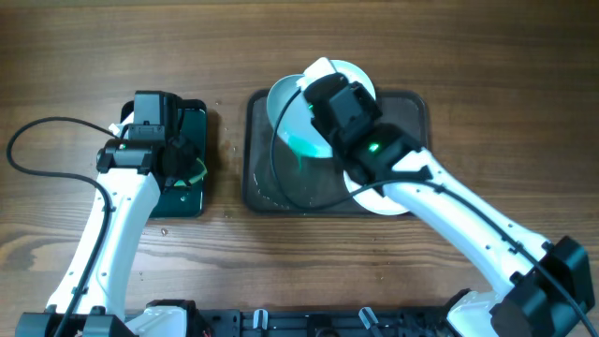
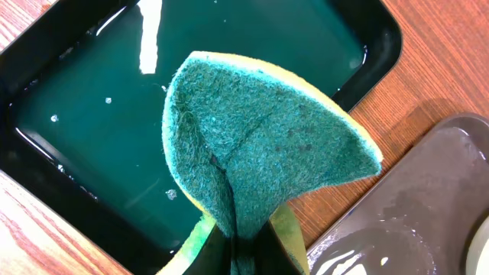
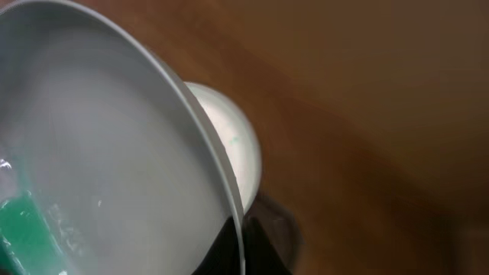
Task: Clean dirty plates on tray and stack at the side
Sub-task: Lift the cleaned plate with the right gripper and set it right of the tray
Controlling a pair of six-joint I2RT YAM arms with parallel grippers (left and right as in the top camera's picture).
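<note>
My right gripper [image 3: 243,256] is shut on the rim of a pale plate [image 3: 99,153] and holds it tilted above the dark tray [image 1: 412,108]. The plate shows a green patch low on its face. In the overhead view this held plate [image 1: 285,112] is at the tray's left part, under the gripper [image 1: 316,101]. A second plate [image 1: 354,73] with small green specks lies at the tray's far edge; it also shows in the right wrist view [image 3: 233,145]. A third plate [image 1: 382,201] lies at the tray's near edge, partly under my right arm. My left gripper [image 2: 244,256] is shut on a folded green sponge [image 2: 260,145].
A smaller glossy black tray [image 2: 46,164] holding water sits left of the large tray; the sponge hangs over it. In the overhead view this black tray [image 1: 195,201] lies under my left arm. Water droplets lie on the wood between the trays.
</note>
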